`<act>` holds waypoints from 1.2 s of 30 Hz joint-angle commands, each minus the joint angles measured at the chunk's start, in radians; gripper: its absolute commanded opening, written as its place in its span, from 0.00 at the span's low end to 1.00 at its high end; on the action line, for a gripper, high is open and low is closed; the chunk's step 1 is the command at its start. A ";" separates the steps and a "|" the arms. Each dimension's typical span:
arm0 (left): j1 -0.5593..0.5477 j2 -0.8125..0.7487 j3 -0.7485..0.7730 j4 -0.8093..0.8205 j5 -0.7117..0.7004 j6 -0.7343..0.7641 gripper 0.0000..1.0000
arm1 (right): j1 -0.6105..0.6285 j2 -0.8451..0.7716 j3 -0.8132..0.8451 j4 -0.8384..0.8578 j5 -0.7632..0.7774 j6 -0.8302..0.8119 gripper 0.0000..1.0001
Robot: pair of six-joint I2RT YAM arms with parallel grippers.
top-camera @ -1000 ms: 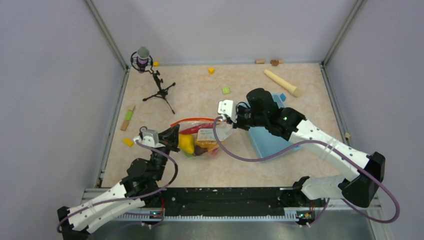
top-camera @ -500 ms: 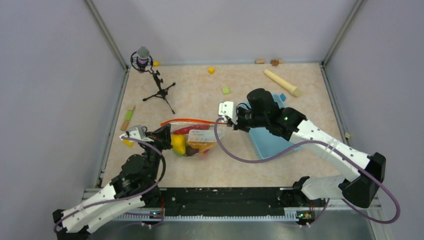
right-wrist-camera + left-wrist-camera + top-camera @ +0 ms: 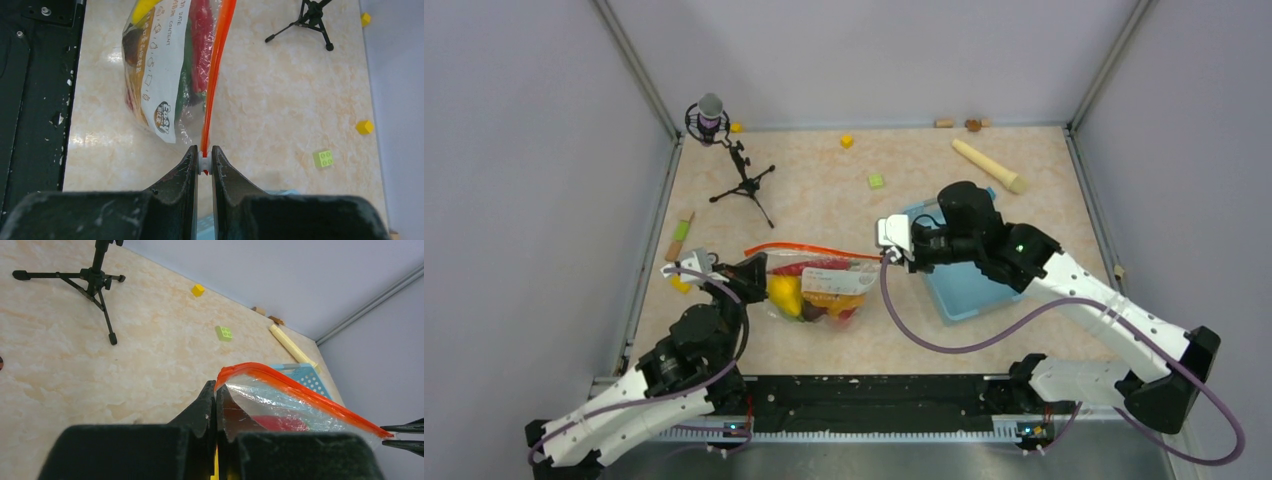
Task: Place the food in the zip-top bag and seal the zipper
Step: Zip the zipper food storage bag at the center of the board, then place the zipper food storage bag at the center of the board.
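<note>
The zip-top bag point(image 3: 819, 290) hangs stretched between my two grippers over the table's middle. The food shows through its clear wall: a yellow lemon point(image 3: 784, 294), a red chili point(image 3: 201, 40) and dark green and dark red pieces. The orange zipper point(image 3: 814, 249) runs taut along the bag's top edge. My left gripper point(image 3: 755, 268) is shut on the bag's left corner point(image 3: 226, 385), just under the strip's end. My right gripper point(image 3: 890, 255) is shut on the white slider tab point(image 3: 204, 162) at the strip's right end. In the right wrist view the zipper point(image 3: 216, 75) runs straight away from the fingers.
A light-blue mesh basket point(image 3: 969, 292) lies under the right arm. A microphone tripod point(image 3: 736, 172) stands at the back left. A wooden stick point(image 3: 989, 165), a yellow cube point(image 3: 847, 141) and a green cube point(image 3: 876, 181) lie at the back. Small pieces point(image 3: 681, 236) lie at the left edge.
The left gripper pulled the bag's corner to the left. The right gripper slid right and slightly nearer along the zipper with the slider, and the strip now lies straight and taut.
</note>
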 commanded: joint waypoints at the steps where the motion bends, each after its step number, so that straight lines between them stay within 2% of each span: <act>1: 0.011 0.067 0.034 0.036 -0.107 -0.008 0.00 | -0.019 -0.026 -0.070 0.039 -0.021 0.012 0.00; 5: 0.012 0.196 0.056 0.021 -0.164 -0.010 0.00 | -0.021 -0.005 -0.187 0.222 0.055 0.094 0.00; 8: 0.012 0.315 0.102 -0.049 -0.237 -0.067 0.01 | -0.021 0.053 -0.170 0.260 0.135 0.156 0.00; 9: 0.013 0.353 0.121 -0.068 -0.256 -0.081 0.05 | -0.023 0.073 -0.157 0.264 0.161 0.171 0.00; 10: 0.013 0.389 0.138 -0.088 -0.273 -0.090 0.11 | -0.023 0.094 -0.148 0.272 0.190 0.189 0.00; 14: 0.013 0.503 0.207 -0.162 -0.329 -0.138 0.60 | -0.028 0.152 -0.149 0.361 0.340 0.267 0.00; 15: 0.013 0.517 0.216 -0.167 -0.340 -0.141 0.68 | -0.029 0.164 -0.150 0.384 0.372 0.288 0.00; 17: 0.013 0.531 0.229 -0.174 -0.352 -0.145 0.79 | -0.032 0.189 -0.151 0.436 0.437 0.329 0.00; 19: 0.014 0.532 0.231 -0.173 -0.362 -0.142 0.86 | -0.035 0.216 -0.150 0.482 0.517 0.364 0.00; 26: 0.013 0.491 0.180 -0.146 -0.396 -0.151 0.96 | -0.057 0.334 -0.142 0.583 0.698 0.409 0.00; 31: 0.014 0.453 0.134 -0.114 -0.406 -0.140 0.97 | -0.059 0.406 -0.148 0.618 0.859 0.457 0.00; 36: 0.016 0.444 0.103 -0.039 -0.383 -0.092 0.97 | -0.058 0.433 -0.160 0.595 0.919 0.530 0.00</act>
